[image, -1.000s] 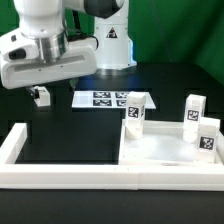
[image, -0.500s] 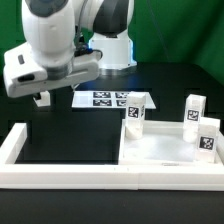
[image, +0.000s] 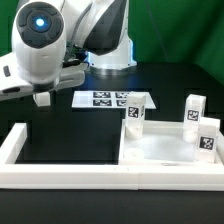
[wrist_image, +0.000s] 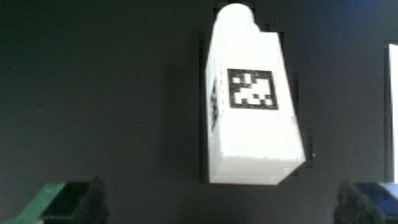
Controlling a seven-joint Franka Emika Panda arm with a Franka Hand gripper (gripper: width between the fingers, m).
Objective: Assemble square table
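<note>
Hovering wide open over a lying leg (wrist_image: 249, 100) on the desk (image: 60, 115), the pincer (wrist_image: 222, 205) may descend off-centre and nudge it aside; the exterior view shows the leg small at the left.

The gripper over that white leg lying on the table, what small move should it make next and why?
Probably a straight descent so the fingers straddle the leg. In the wrist view the gripper is open and empty, with the tagged leg lying flat on the dark table ahead of the gap between its fingertips, not yet between them. Closing now would catch nothing.
</note>
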